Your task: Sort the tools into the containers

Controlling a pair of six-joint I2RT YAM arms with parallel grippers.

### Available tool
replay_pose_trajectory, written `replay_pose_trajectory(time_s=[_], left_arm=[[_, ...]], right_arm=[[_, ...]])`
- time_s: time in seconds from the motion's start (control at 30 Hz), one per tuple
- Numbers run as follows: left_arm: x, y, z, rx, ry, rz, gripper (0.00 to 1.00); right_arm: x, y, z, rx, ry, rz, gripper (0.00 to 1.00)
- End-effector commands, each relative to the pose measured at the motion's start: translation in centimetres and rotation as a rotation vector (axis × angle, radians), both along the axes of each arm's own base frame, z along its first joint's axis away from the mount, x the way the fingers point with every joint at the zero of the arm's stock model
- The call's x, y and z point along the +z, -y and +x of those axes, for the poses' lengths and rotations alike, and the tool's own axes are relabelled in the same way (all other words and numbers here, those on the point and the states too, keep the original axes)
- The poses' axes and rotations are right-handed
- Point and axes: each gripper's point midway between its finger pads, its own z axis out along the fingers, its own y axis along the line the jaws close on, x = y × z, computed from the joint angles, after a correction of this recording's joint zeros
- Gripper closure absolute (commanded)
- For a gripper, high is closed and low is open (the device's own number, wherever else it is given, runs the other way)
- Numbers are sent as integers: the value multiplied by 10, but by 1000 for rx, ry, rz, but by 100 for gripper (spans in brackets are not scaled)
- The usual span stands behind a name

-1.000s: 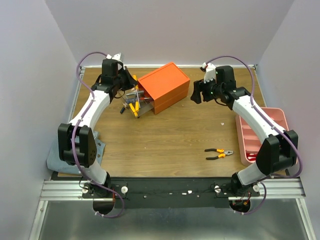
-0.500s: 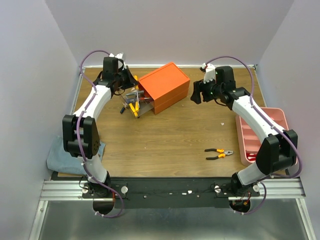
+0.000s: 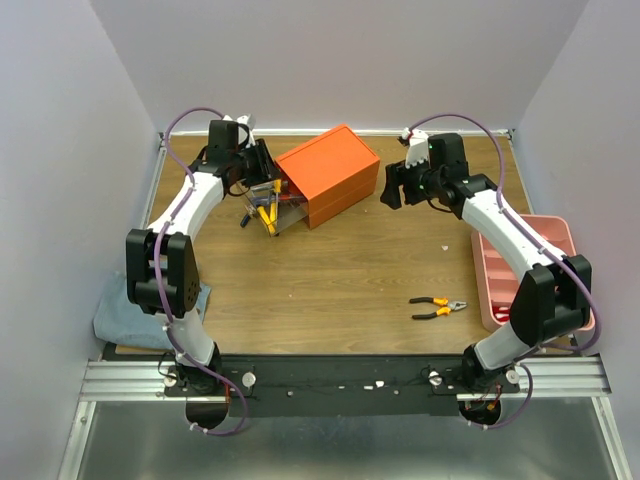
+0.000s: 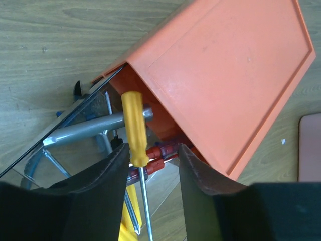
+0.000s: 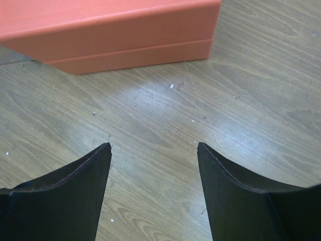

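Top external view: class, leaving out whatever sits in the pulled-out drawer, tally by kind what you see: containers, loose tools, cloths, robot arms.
Containers: 2 (orange drawer box, pink tray)
Loose tools: 1 (orange-handled pliers)
Cloths: 1 (grey-blue cloth)
Robot arms: 2 (left arm, right arm)
Total: 6

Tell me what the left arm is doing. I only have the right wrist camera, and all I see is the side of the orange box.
Observer: The left gripper is at the left end of the orange box, over a pulled-out drawer.
Operator: Holding anything?
Observer: A yellow screwdriver sits in the drawer below its fingers, and the jaws stand wider than the handle.
Operator: Any tools left out?
Observer: Orange-handled pliers lie on the table, left of the pink tray.
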Motion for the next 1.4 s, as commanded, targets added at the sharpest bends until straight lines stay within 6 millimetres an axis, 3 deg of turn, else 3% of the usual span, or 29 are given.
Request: replay_pose_trajectory(time_s=[0.0,0.13,0.17,0.23,0.3,0.33,0.37,0.4,0.43,0.47,0.5,0.53,0.6,0.63,0.67,0.7,0.73,0.8,0.83,1.03,1.37], left_arm=[[21,3,8,-15,49,-21,46],[53,6,15,-38,127,-36,43],[61,6,15,-42,146,-29,42],[81,-1,14,-47,212,18,42],[83,-11,8,-33,223,64,42],[92,-20,4,-13,253,101,42],[92,-31,0,13,251,115,42],[80,-38,-7,29,224,128,42],[87,-46,-15,52,243,138,43],[85,-58,-19,89,240,160,43],[68,-66,-27,105,206,178,44],[73,-72,-36,120,222,187,47],[53,-91,-49,173,173,222,52],[56,-95,-56,186,181,223,57],[52,-99,-61,194,174,226,62],[39,-101,-68,197,143,231,67],[39,-110,-72,219,142,228,77],[27,-110,-80,208,118,221,87],[24,-112,-82,209,111,217,99],[-2,-98,-89,134,75,167,100],[-23,-63,-89,-21,96,14,100]], right_arm=[[7,1,13,-11,30,5,23],[18,-8,29,-5,61,37,24],[29,-11,35,-4,83,55,25],[32,-17,47,2,98,75,26],[46,-24,60,6,129,106,27],[38,-28,68,8,114,107,28],[40,-30,74,11,116,114,28],[56,-35,82,26,147,134,29],[46,-40,90,38,127,137,32],[49,-46,93,34,115,169,34],[51,-49,99,41,119,180,36],[64,-56,104,61,139,204,40],[55,-64,115,76,127,216,48],[63,-68,121,84,148,224,56],[50,-71,127,84,130,216,60],[46,-74,129,89,124,213,64],[42,-76,132,90,122,210,73],[30,-81,137,94,110,199,81],[26,-82,138,90,106,192,88],[-21,-82,132,90,17,135,98],[-66,-80,114,147,-37,10,99]])
